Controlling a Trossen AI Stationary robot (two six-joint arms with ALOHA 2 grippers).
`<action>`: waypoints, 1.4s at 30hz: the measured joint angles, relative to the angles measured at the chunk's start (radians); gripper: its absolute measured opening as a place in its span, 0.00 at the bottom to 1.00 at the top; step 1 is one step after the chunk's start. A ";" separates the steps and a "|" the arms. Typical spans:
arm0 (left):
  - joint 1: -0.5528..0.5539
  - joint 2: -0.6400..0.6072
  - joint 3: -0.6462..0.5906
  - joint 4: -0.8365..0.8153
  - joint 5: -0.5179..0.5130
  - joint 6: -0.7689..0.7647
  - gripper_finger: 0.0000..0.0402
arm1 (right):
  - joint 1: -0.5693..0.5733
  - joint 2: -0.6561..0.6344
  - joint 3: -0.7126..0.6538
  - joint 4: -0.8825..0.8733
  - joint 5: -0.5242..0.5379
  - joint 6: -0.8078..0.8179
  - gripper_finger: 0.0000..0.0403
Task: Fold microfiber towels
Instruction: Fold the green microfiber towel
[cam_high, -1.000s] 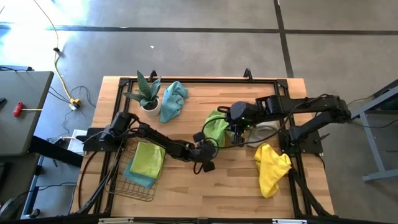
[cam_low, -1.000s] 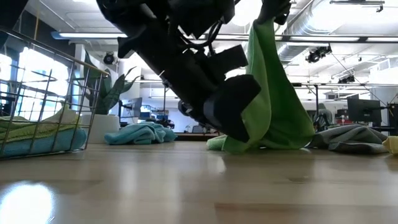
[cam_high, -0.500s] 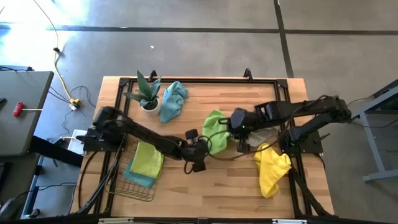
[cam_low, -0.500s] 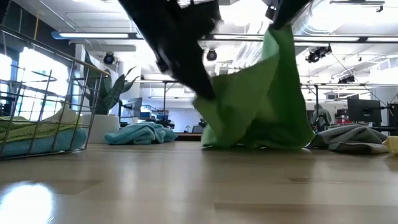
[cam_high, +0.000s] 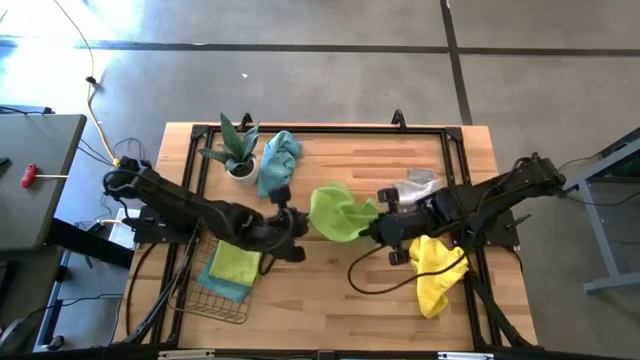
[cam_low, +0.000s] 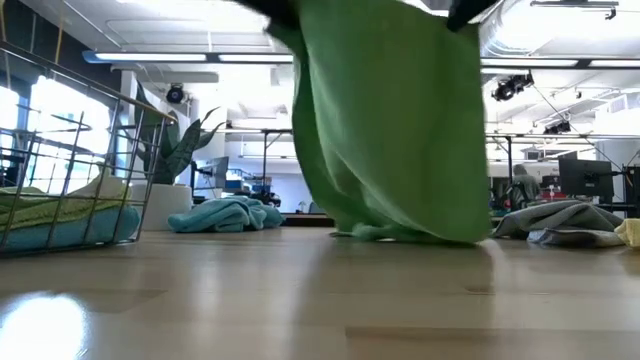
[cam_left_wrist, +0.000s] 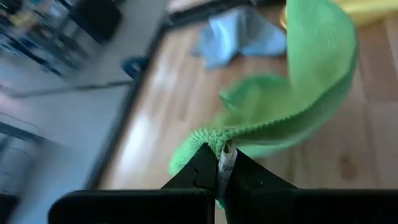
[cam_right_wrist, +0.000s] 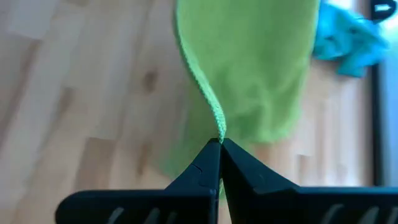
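Lime green towel hangs mid-table; teal towel, yellow towel, grey towel lie crumpled.

wood table | on it: plant, teal towel, yellow towel, grey towel, basket

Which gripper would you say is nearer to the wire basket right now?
Left. The left gripper is just beside the basket; the right gripper is farther across the table, beyond the green towel.

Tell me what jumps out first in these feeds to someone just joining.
The lime green microfiber towel hangs lifted mid-table, stretched between the left gripper and the right gripper, each with jaws shut on an edge. A crumpled bright yellow towel lies by the right arm. Folded towels sit in the dark wire-mesh basket at the table's left.
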 joint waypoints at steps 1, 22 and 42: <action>0.000 -0.016 0.005 0.000 -0.017 0.021 0.00 | -0.002 0.000 0.013 -0.010 0.026 0.000 0.00; 0.247 -0.052 0.272 0.006 -0.191 0.540 0.00 | -0.324 0.000 0.303 -0.139 0.255 -0.322 0.00; 0.529 -0.051 0.279 0.046 0.132 0.437 0.00 | -0.584 0.000 0.303 0.049 0.421 -0.577 0.00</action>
